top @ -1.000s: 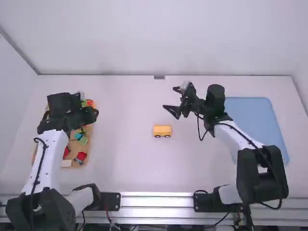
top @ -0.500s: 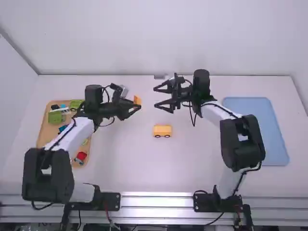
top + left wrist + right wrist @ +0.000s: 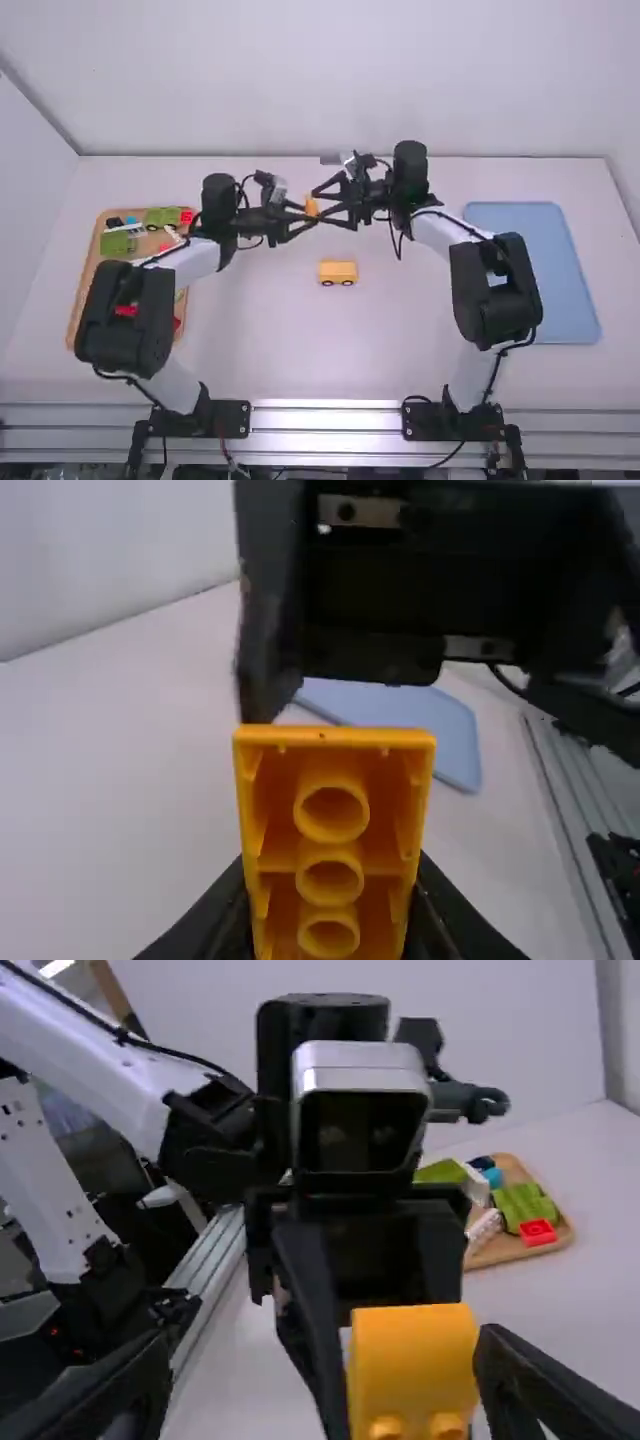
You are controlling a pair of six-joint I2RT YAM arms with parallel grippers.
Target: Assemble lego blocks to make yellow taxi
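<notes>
Between the arms, above the table, my left gripper (image 3: 303, 216) is shut on a yellow block (image 3: 311, 206). In the left wrist view my left gripper (image 3: 328, 900) has a finger on each side of this block (image 3: 331, 855), whose hollow underside with round tubes faces the camera. My right gripper (image 3: 323, 204) stands open at the same block in the high view. In the right wrist view the block (image 3: 414, 1365) lies between the spread fingers of my right gripper (image 3: 335, 1385), nearer the right-hand one. A yellow wheeled car piece (image 3: 338, 272) rests on the table.
At the left a wooden tray (image 3: 90, 277) holds green, red, blue and white blocks, partly under my left arm. A blue tray (image 3: 548, 270) lies at the right. The wheeled piece is on the near side of both grippers.
My left arm has come from the wooden tray to the middle, carrying the yellow block. The right gripper has shifted left to meet it, and its fingers now straddle the block. The wheeled piece stayed put.
</notes>
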